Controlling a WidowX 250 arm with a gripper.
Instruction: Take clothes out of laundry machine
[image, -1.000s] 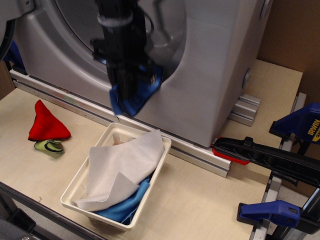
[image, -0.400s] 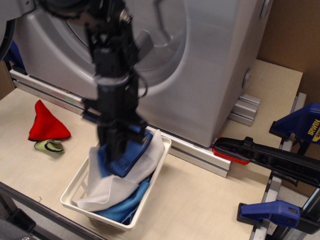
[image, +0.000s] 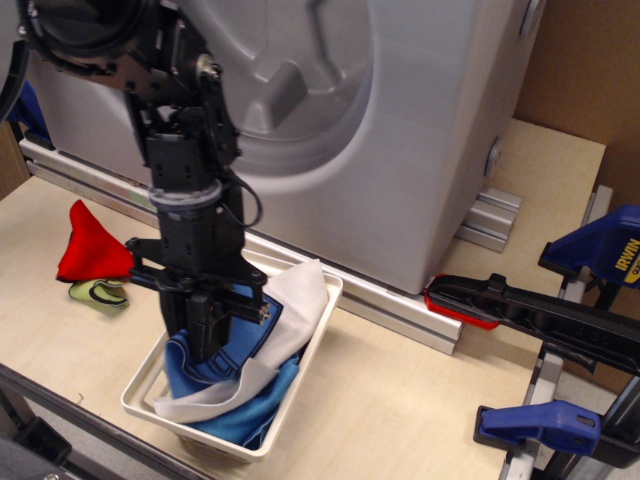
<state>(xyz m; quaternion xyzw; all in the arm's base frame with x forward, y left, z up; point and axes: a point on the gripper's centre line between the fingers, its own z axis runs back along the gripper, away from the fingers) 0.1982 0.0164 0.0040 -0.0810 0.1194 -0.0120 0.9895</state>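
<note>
- One small dark royal-blue cloth (image: 215, 355) lying crumpled inside the white rectangular plastic basket (image: 306, 345), spread over the large white cloth (image: 290, 300) there, with a lighter blue fabric (image: 250, 415) showing beneath at the near edge.
- Directly above and touching that blue cloth, the black robot gripper (image: 205, 335), pointing straight down into the basket; fingers buried in the folds, so released or clenched cannot be told.
- Black jointed arm rising from the gripper up and to the far left, crossing in front of the machine.
- Behind the basket, the large light-grey plastic laundry machine (image: 420, 150), round drum opening and moulded fins facing the near side, standing on a silver aluminium rail (image: 400, 305).
- Left of the basket on the pale wooden tabletop (image: 400, 410): a red triangular cloth (image: 90, 245), with a small yellow-green scrap (image: 95, 292) just beside it on the near side.
- Far right: a black-and-red bar clamp (image: 530, 315) and blue clamp handles (image: 545, 425) near the table edge.
- Brown cardboard wall (image: 590, 70) at the far right.
</note>
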